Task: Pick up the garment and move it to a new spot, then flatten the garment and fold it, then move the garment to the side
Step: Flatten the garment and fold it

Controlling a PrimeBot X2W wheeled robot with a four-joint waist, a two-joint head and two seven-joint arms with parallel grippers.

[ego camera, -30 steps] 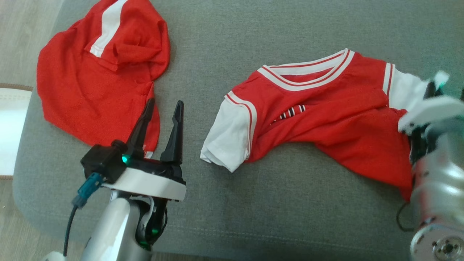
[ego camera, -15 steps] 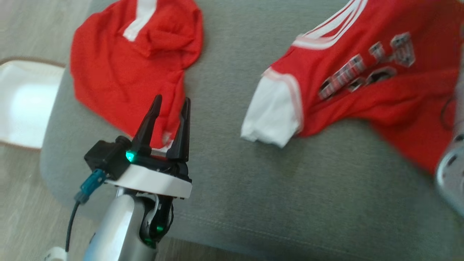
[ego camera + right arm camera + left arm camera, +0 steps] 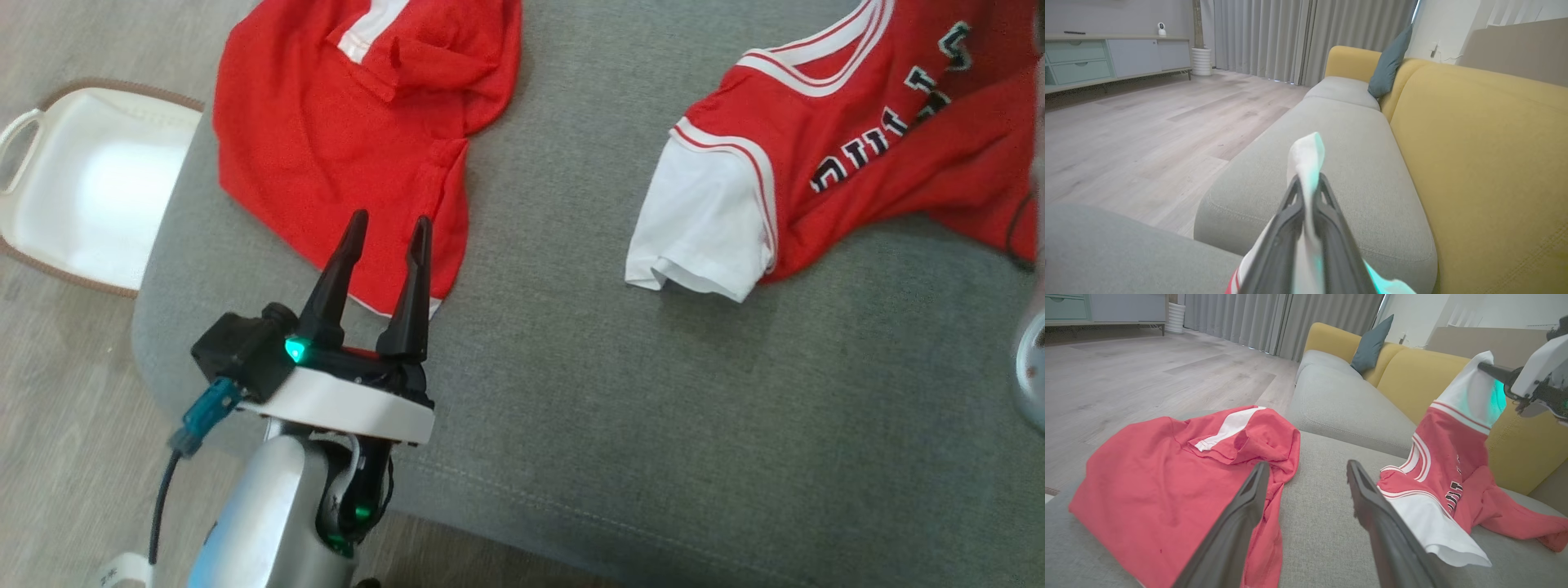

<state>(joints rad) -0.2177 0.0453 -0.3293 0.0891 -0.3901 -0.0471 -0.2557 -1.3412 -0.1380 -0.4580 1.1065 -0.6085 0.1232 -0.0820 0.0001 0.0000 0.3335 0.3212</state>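
1. On the grey sofa seat (image 3: 571,392), at about 2 o'clock in the head view, the garment (image 3: 882,163) lay partly lifted; the pick-up looked begun, while moving, flattening, folding and putting aside were left.
2. The right jaws were narrow, pinching its white sleeve (image 3: 1307,153); the left jaws stood wide, holding nothing.
3. It was a red jersey with striped collar and dark letters, creased, hanging from that sleeve.
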